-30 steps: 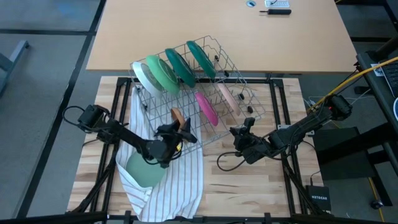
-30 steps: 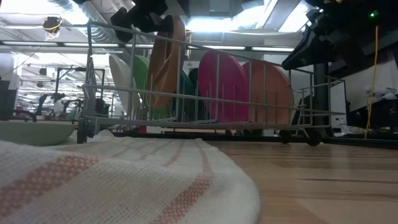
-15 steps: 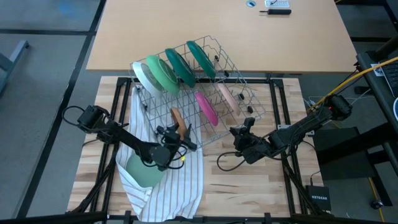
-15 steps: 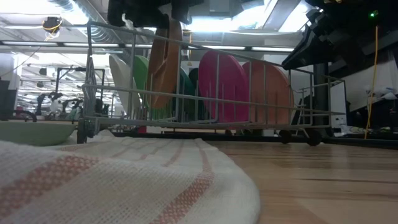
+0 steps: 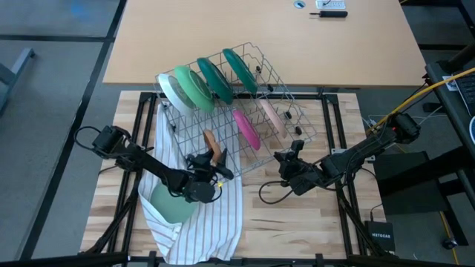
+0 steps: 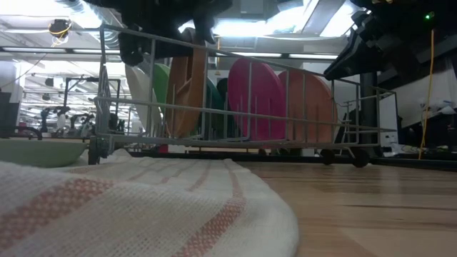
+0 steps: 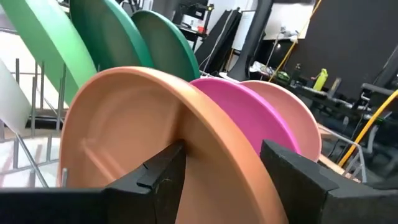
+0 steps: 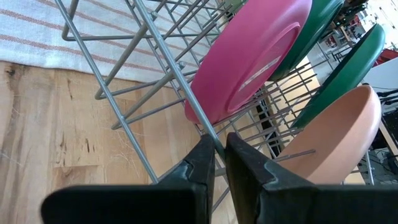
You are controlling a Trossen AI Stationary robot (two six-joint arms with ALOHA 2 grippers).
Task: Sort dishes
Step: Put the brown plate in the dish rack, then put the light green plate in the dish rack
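Note:
A wire rack [image 5: 237, 111] stands on the wooden table, its left part on a white striped cloth [image 5: 200, 222]. On edge in it stand light green [image 5: 180, 89], dark green [image 5: 214, 78], magenta [image 5: 246, 127] and peach-pink [image 5: 269, 115] dishes. A light green bowl [image 5: 169, 206] lies on the cloth. My left gripper [image 5: 214, 158] is open around a small brown-orange plate [image 6: 187, 93] that stands among the rack's near wires. My right gripper [image 5: 295, 147] is shut at the rack's near right corner. My left gripper has the brown-orange plate's upper near rim [image 7: 196, 146] between its two fingers [image 7: 155, 180], one on the hollow face and one on the back. It reaches in level from the near side. The plate stands on edge, down between the rack's wires. My right gripper has a thin wire of the rack [image 8: 202, 127] running in between its two fingertips. It comes from the table's near right, slanting down. The rack stays on the table.
A light wooden tabletop [image 5: 260, 37] with small items [image 5: 330, 9] lies beyond the rack. Cables [image 5: 271, 194] trail on the table by the right arm. Bare wood lies to the near right [image 5: 297, 230].
My left gripper has gone down with the brown-orange plate and rolled its wrist. The plate now sits lower between the rack's wires than before.

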